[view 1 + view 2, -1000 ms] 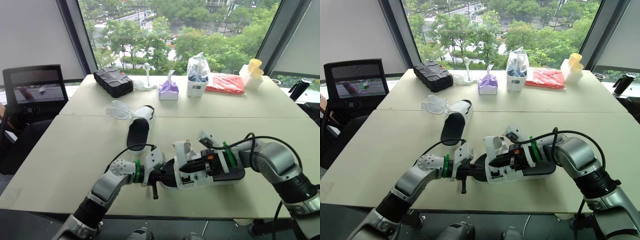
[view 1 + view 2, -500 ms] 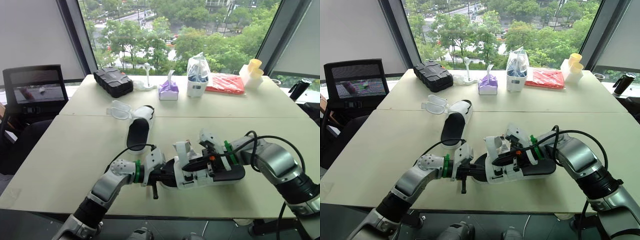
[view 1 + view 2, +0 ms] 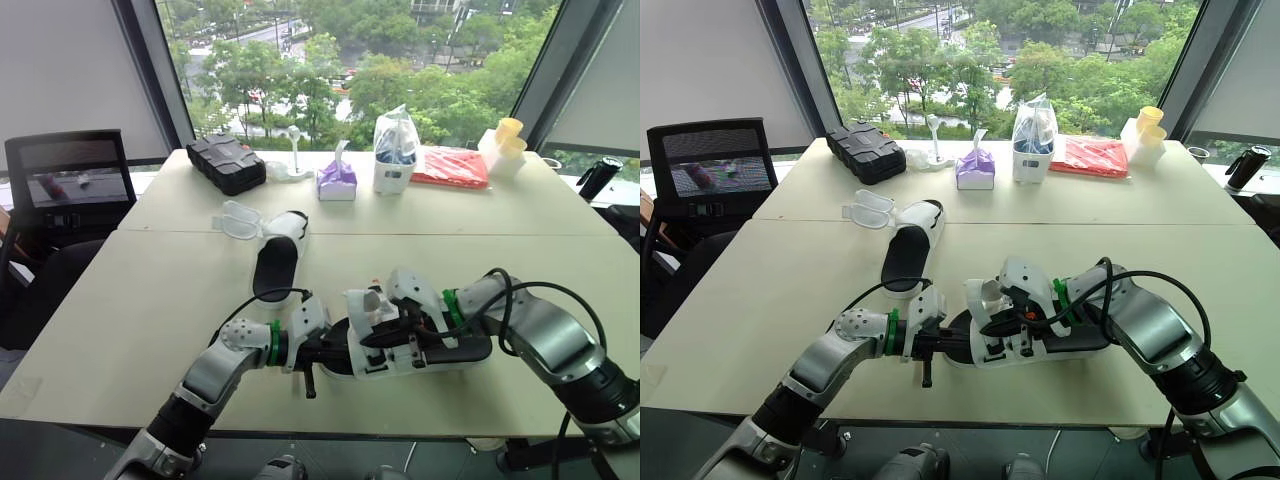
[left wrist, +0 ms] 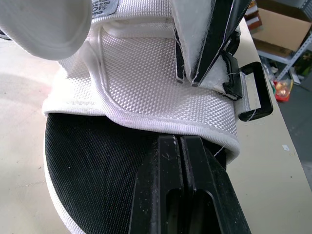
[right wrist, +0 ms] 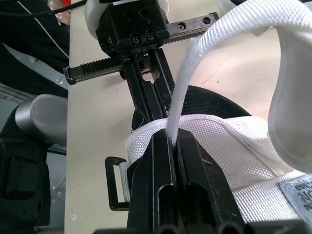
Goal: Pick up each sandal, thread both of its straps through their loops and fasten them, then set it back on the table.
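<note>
A white sandal with a black footbed [image 3: 455,347] lies at the table's front centre. My left gripper [image 3: 322,352] is shut on the toe end of its sole, fingertips [image 4: 179,142] pressed together on the black footbed. My right gripper [image 3: 372,337] is shut on a white strap [image 5: 195,73] above the front upper; the strap runs up from between its fingers [image 5: 161,161]. A black loop [image 4: 257,90] sticks out at the upper's side, with nothing through it. The second sandal [image 3: 277,258] lies flat farther back and to the left, both grippers apart from it.
The second sandal's open white straps spread out at its far end. Along the back edge stand a black case [image 3: 226,163], a purple tissue pack [image 3: 338,181], a bagged bottle [image 3: 396,150], a red packet [image 3: 452,167] and yellow cups [image 3: 508,140]. A chair [image 3: 70,185] is at the left.
My right gripper has stayed almost in place, still holding the white strap over the front upper. The left gripper has kept its hold and place.
</note>
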Motion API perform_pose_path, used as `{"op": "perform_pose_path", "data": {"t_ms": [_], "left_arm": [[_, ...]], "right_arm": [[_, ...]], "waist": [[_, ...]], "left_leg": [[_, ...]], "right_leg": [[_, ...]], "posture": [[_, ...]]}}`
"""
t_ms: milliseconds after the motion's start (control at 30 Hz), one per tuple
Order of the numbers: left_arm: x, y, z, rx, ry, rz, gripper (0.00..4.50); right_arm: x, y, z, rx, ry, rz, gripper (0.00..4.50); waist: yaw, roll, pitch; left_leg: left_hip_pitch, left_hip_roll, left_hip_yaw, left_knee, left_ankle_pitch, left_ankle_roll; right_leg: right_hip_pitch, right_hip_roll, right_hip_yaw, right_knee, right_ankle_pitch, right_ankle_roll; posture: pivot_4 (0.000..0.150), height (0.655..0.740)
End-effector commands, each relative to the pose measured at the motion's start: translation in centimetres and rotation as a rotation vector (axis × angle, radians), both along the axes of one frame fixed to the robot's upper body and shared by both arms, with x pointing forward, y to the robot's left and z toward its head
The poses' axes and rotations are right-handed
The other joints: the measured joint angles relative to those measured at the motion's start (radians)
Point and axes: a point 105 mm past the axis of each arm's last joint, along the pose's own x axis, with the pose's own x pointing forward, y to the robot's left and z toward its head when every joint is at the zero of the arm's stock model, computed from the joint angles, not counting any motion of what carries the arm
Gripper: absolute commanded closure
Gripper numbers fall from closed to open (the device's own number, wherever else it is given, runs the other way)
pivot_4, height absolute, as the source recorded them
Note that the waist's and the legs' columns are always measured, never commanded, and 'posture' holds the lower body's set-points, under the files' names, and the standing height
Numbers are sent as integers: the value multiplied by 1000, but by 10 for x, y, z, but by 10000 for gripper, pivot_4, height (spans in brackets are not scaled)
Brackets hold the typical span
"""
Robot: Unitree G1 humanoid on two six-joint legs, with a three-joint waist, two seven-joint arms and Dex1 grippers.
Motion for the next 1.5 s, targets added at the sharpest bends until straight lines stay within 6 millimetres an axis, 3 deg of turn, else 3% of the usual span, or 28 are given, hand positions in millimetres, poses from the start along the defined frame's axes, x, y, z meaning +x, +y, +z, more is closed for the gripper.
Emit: {"op": "perform_pose_path", "data": {"t_ms": [33, 167, 367, 1133, 1500], "left_arm": [[-2, 4, -20, 59, 54, 23, 45000], [-1, 3, -20, 56, 53, 25, 45000], [0, 3, -19, 55, 52, 25, 45000], [2, 2, -19, 52, 46, 29, 45000], [2, 2, -19, 50, 44, 31, 45000]], "right_arm": [[-7, 10, 7, 52, 58, 27, 44332], [-8, 16, 31, 167, 156, -14, 44332], [-13, 16, 39, 194, 221, -27, 44332], [-7, -1, 8, 97, 244, -80, 44332], [10, -5, -1, 53, 99, -98, 44332]], "waist": [[0, 0, 0], [1, 0, 0], [1, 0, 0], [1, 0, 0], [1, 0, 0]], "left_leg": [[0, 0, 0, 0, 0, 0], [0, 0, 0, 0, 0, 0], [0, 0, 0, 1, 0, 0], [0, 0, 0, 1, 0, 0], [0, 0, 0, 1, 0, 0]], "right_leg": [[0, 0, 0, 0, 0, 0], [0, 0, 0, 1, 0, 0], [0, 0, 0, 1, 0, 0], [0, 0, 0, 1, 0, 0], [0, 0, 0, 1, 0, 0]], "posture": [[1500, 7400], [1500, 7400], [1500, 7400], [1500, 7400], [1500, 7400]]}}
